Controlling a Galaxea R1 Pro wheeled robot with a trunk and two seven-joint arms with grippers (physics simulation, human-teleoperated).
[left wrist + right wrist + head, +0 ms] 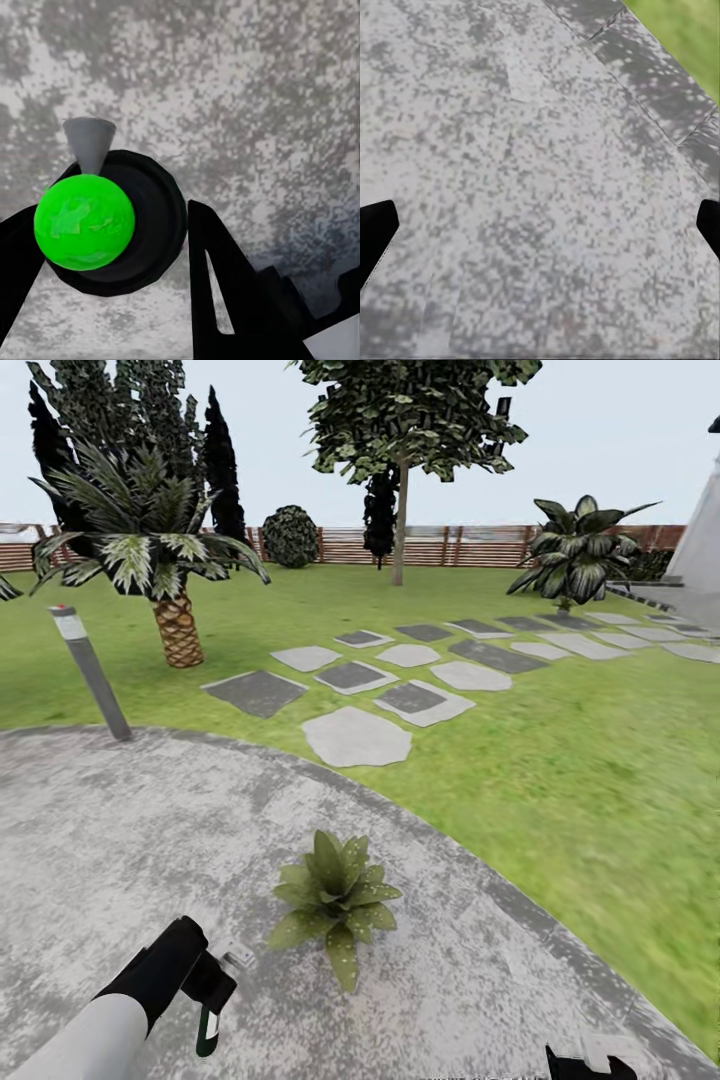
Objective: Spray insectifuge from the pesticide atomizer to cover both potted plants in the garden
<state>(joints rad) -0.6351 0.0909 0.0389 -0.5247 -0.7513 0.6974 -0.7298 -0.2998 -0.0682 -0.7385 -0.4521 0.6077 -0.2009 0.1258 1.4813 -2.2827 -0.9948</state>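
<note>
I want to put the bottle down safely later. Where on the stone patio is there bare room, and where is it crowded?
The patio is bare between the potted plant and the bollard light, and also from the plant out to the lawn edge. It is crowded by the plant, the right gripper and the left gripper, which holds the pesticide atomizer beside the plant.

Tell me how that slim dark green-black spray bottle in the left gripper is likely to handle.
The slim dark green-black spray bottle looks rigid and probably light: the left gripper holds it nozzle end up. Its round body could twist or slip between the flat fingers. Set down upright on the grey stone patio, it might tip easily.
</note>
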